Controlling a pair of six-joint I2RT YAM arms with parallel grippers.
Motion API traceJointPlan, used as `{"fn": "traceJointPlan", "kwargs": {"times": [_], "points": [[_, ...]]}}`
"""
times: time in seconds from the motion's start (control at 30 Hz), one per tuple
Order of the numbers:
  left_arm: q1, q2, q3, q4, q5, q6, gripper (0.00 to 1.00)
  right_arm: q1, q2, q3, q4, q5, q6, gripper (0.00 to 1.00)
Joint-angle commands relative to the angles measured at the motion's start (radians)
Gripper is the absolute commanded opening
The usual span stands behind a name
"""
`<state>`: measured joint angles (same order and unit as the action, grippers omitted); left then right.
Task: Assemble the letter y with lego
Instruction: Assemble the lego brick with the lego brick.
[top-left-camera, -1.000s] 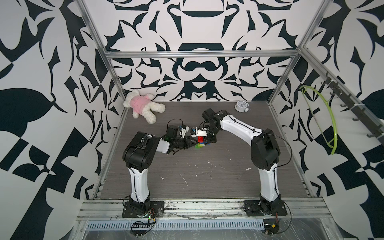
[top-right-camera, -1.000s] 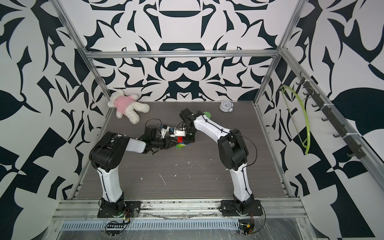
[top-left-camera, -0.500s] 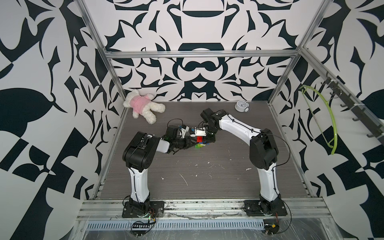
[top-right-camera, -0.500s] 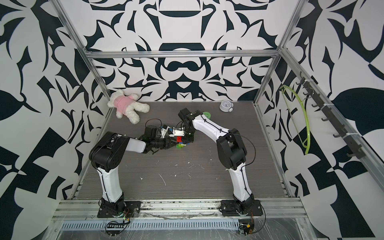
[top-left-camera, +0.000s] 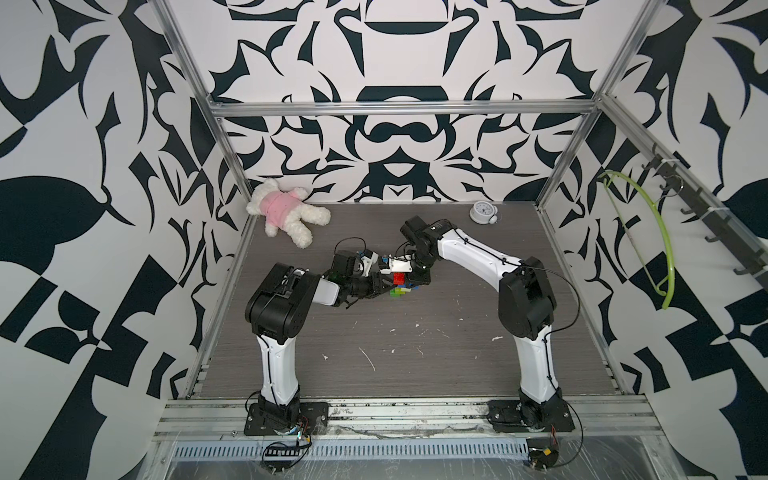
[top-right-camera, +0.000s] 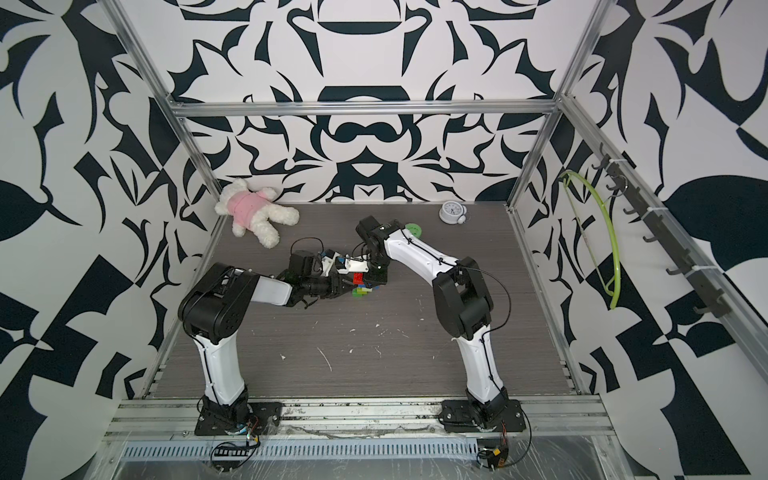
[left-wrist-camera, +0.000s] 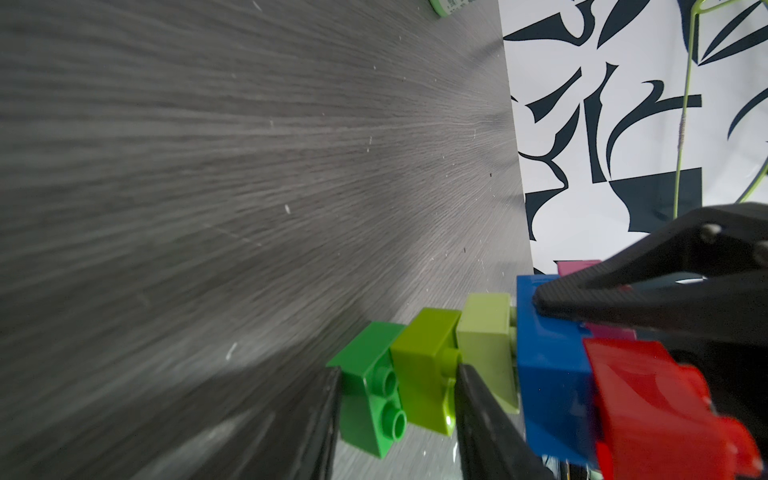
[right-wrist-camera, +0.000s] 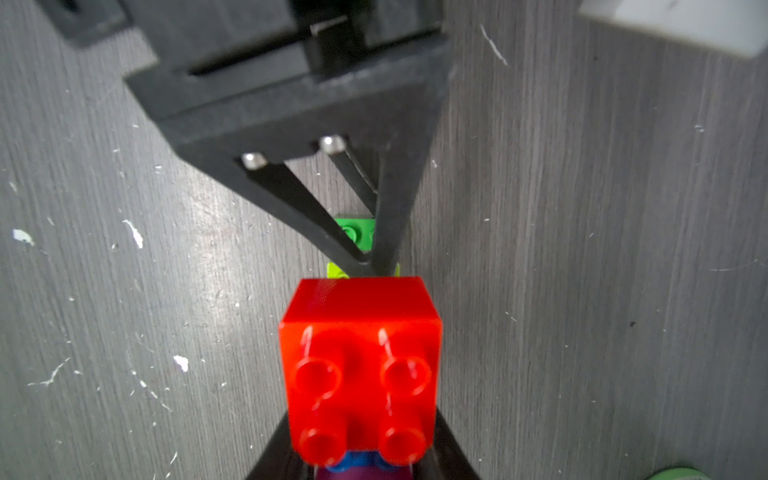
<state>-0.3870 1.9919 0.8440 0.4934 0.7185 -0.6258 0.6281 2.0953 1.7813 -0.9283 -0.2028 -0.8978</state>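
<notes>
Letter y (top-left-camera: 398, 286), long axis spanning both grips: we find left gripper (left-wrist-camera: 397, 374) clamped across its green-lime stem, right gripper (right-wrist-camera: 361, 461) pinching its pronged end

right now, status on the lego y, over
Left gripper shut on letter y stem. Right gripper shut, tip on blue crossbar. Stem joints gapped, studs showing. Plush toy, alarm clock well clear.

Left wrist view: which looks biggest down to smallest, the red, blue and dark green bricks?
1. red brick, though being nearest the camera inflates it.
2. blue brick, partly hidden.
3. dark green brick.
</notes>
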Motion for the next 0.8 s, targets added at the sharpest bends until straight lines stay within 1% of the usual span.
{"fn": "traceJointPlan", "kwargs": {"times": [0.0, 0.23, 0.53, 0.77], "points": [[0.016, 0.147, -0.083, -0.385, -0.293, 0.023, 0.46, 0.016, 0.045, -0.011, -0.017, -0.04, -0.009, 0.07], [0.016, 0.144, -0.083, -0.385, -0.292, 0.021, 0.46, 0.015, 0.052, -0.016, -0.011, -0.075, 0.0, 0.07], [0.016, 0.145, -0.083, -0.385, -0.293, 0.021, 0.46, 0.015, 0.084, -0.024, -0.016, -0.018, -0.007, 0.06], [0.016, 0.145, -0.083, -0.387, -0.294, 0.022, 0.46, 0.016, 0.089, -0.035, -0.019, -0.008, -0.012, 0.06]]}}
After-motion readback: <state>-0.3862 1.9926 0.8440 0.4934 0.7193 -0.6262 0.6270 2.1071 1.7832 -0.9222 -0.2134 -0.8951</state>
